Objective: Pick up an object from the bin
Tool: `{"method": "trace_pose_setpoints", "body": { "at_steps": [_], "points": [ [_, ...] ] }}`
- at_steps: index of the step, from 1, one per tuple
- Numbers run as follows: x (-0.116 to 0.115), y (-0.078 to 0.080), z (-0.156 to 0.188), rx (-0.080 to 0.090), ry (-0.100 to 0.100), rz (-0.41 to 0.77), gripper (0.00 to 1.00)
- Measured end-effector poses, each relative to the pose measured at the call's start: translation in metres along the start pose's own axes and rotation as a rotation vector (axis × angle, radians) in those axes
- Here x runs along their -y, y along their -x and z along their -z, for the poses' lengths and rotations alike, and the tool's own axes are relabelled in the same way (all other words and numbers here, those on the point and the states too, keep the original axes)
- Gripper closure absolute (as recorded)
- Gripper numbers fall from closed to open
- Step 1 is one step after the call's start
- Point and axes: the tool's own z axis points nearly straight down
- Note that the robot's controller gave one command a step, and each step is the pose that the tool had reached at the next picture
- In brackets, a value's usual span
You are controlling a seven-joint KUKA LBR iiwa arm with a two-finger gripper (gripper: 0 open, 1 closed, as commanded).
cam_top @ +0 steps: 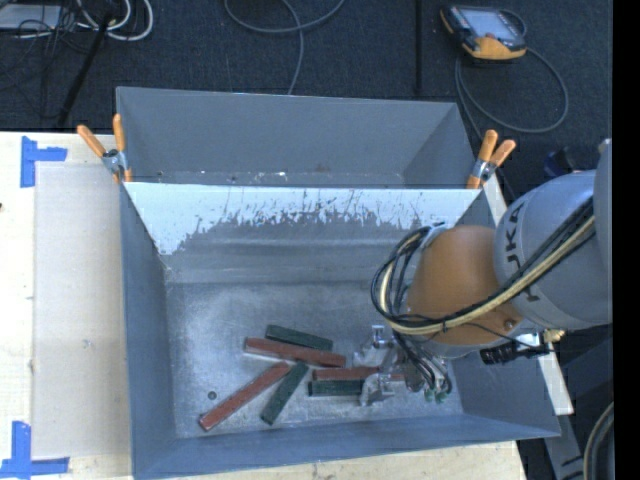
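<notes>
Lower right of frame | gripper (386,380) is hovering at short brown stick (336,373) end; open or closed, cannot tell | stick is looking light, stiff: pinch across its width.

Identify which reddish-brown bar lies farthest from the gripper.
The long reddish-brown bar at the lower left of the bin; it alone slants steeply, pointing away from the gripper.

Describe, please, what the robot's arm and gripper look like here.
The arm is a rounded silver-grey body with dark lettering. Its wrist wears a smooth orange cover, looped round by black and pale yellow cables. The gripper is small, of grey metal with dark parts.
</notes>
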Motion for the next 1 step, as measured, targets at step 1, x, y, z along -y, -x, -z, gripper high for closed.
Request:
{"method": "trace_pose_setpoints", "body": {
  "at_steps": [1],
  "points": [
    [-0.0009, -0.0073, 0.164, -0.006, 0.0, -0.051, 1.0]
  ]
}}
